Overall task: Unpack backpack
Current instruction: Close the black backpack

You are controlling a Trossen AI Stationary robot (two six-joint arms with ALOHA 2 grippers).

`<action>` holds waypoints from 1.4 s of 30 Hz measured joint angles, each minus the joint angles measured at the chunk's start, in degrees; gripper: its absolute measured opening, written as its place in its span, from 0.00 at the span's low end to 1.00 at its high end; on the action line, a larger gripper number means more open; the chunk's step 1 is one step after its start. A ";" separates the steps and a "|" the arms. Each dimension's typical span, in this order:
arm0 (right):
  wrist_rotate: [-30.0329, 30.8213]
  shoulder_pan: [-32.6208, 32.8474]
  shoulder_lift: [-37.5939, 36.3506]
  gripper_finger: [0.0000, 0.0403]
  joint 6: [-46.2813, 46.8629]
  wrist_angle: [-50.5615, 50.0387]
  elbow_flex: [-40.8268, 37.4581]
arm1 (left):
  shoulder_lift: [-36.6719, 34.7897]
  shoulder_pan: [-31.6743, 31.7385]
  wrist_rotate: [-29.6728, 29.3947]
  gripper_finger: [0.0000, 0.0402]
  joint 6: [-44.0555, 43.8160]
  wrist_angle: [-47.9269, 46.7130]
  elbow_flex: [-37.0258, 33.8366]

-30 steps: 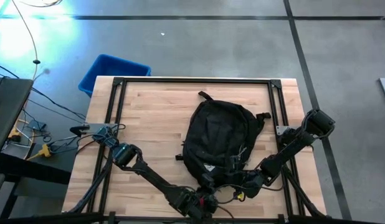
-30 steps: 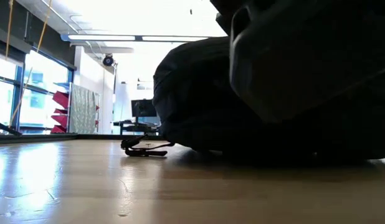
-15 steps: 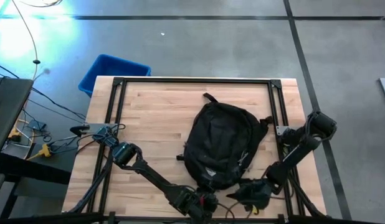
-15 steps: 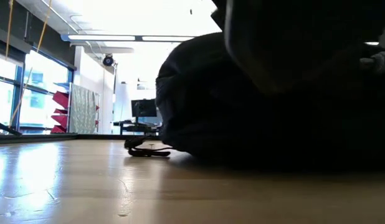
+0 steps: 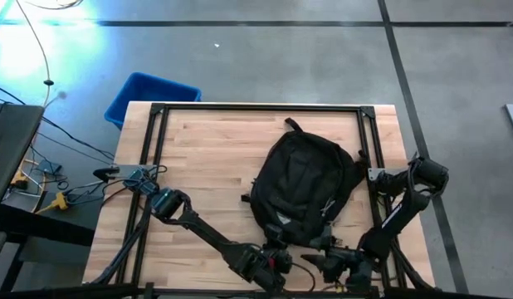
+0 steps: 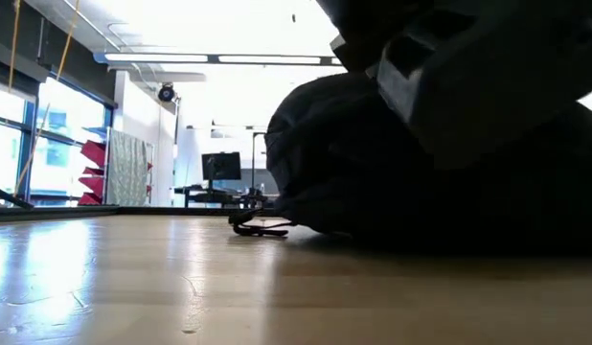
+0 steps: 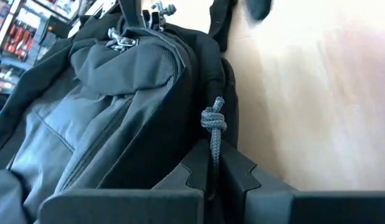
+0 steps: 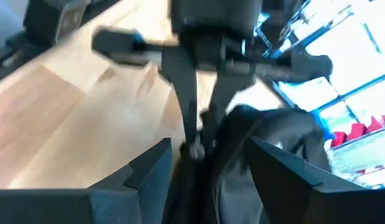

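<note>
Wooden counter (image 5: 207,158) carries the backpack (image 5: 302,187); my left pincer (image 5: 277,253) clenches its grey cord (image 7: 212,124), right pincer (image 5: 327,264) released.

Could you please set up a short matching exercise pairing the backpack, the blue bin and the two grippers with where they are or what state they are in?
Things:
1. backpack
2. blue bin
3. left gripper
4. right gripper

Places or states:
A. on the floor off the table's far left corner
B. shut on a grey knotted cord
C. lying on the wooden table
D. fingers apart, near the table's front edge

Pairs: 1-C, 2-A, 3-B, 4-D
</note>
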 joint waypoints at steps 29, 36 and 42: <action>-9.11 -6.89 0.13 0.33 12.70 -7.29 -2.09 | 0.13 -1.24 -7.69 0.00 2.69 2.76 1.38; -7.78 -4.34 0.21 0.37 7.91 -7.16 0.27 | 0.13 -1.09 -3.45 0.00 0.60 1.78 1.49; -11.26 -6.70 0.21 0.50 12.67 -9.50 -0.73 | 0.13 -1.06 -3.53 0.00 3.10 4.07 1.47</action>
